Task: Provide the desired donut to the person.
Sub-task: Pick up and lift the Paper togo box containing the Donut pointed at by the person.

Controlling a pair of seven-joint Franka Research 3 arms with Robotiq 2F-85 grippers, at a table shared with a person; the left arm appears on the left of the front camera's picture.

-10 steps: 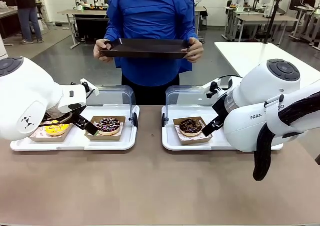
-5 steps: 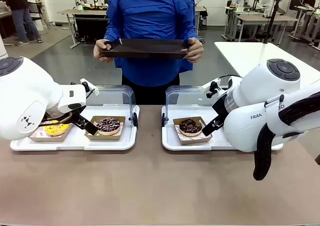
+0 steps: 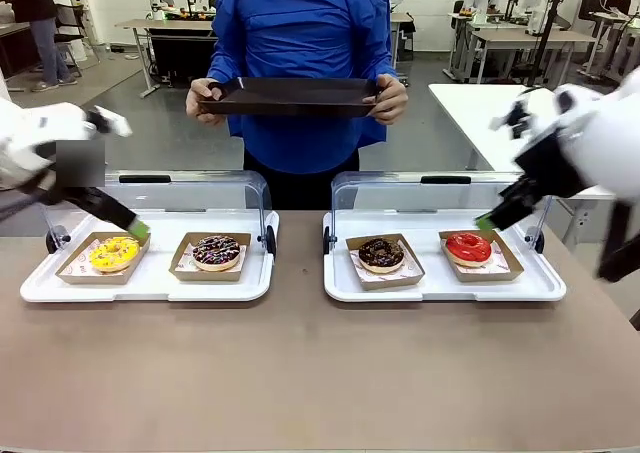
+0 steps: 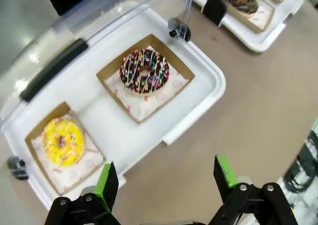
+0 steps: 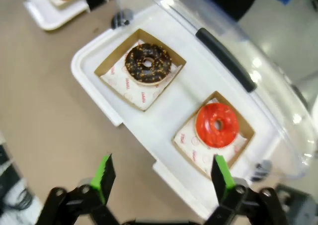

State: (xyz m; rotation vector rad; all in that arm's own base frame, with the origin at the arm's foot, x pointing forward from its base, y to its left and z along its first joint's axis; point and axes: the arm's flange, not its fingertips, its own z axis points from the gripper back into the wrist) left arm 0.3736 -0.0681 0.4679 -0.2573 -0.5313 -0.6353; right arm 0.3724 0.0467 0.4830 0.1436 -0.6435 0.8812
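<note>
Four donuts lie in cardboard trays: a yellow donut (image 3: 114, 252) (image 4: 62, 141) and a sprinkled chocolate donut (image 3: 216, 250) (image 4: 144, 71) on the left white tray (image 3: 150, 285), a dark chocolate donut (image 3: 380, 252) (image 5: 147, 63) and a red donut (image 3: 468, 246) (image 5: 217, 124) on the right white tray (image 3: 440, 288). I cannot tell which is the desired donut. My left gripper (image 3: 136, 229) (image 4: 166, 178) hovers open above the left tray's near edge. Over the right tray, my right gripper (image 3: 486, 221) (image 5: 163, 175) is open too. The person (image 3: 300, 33) holds a dark tray (image 3: 290, 96) in both hands.
Clear hinged lids (image 3: 200, 193) (image 3: 440, 195) stand raised behind both white trays. The brown tabletop (image 3: 300, 373) stretches in front of them. Another white table (image 3: 490, 113) stands at the back right.
Both arms have swung up and outward, away from the middle, uncovering the yellow and red donuts. The grippers stay open. The person and the dark tray have not moved.
</note>
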